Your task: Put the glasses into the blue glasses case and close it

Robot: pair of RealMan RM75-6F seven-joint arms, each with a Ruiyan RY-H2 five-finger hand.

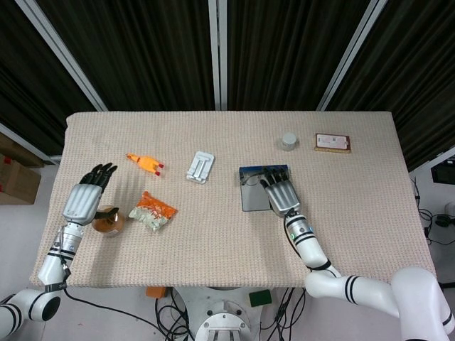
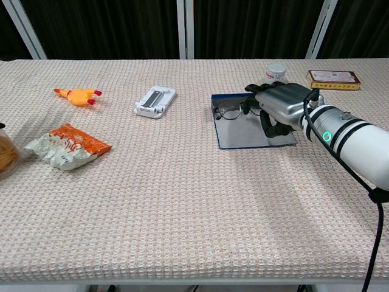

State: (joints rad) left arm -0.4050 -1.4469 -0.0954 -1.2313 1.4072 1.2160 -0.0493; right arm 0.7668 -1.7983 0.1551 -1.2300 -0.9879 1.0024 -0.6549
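Note:
The blue glasses case (image 1: 254,196) (image 2: 243,135) lies open and flat right of the table's middle. Black-rimmed glasses (image 1: 252,181) (image 2: 231,111) lie on it by its far edge. My right hand (image 1: 281,194) (image 2: 284,104) rests palm down over the case's right part, fingers stretched out, and its fingertips (image 2: 253,100) reach the glasses' right end. Whether they touch the frame is hidden. My left hand (image 1: 86,195) hovers with fingers spread at the table's left edge, holding nothing; it shows only in the head view.
An amber jar (image 1: 108,222) (image 2: 5,156) stands under my left hand. Further right are an orange snack bag (image 1: 153,212) (image 2: 67,146), a rubber chicken (image 1: 145,163) (image 2: 77,95) and a white stand (image 1: 200,167) (image 2: 155,101). A small grey pot (image 1: 288,141) (image 2: 276,71) and a brown box (image 1: 332,142) (image 2: 331,78) sit at the far right.

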